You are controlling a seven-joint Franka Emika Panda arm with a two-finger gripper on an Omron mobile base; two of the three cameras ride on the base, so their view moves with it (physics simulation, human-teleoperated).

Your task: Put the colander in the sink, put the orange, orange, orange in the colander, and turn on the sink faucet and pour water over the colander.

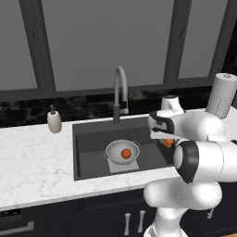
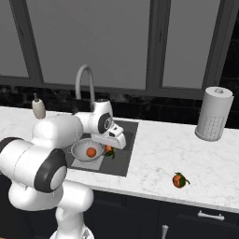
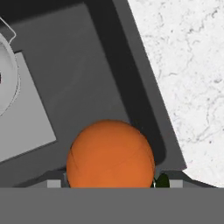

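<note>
So far, your left base view shows the colander (image 1: 122, 153) in the sink (image 1: 92, 139) with one orange (image 1: 125, 153) inside. Your right base view leaves a third orange (image 2: 179, 180) on the worktop (image 2: 158, 154). Your hand view shows the hand (image 3: 111, 183) apparently holding the second orange (image 3: 110, 154) over the sink; faucet (image 1: 120, 92) untouched.

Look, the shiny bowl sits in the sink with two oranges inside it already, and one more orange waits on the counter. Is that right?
Not quite. The colander in the sink holds one orange, not two; the left base view shows it. A second orange is at the pincer over the sink, outside the colander. The orange on the counter is right.
</note>
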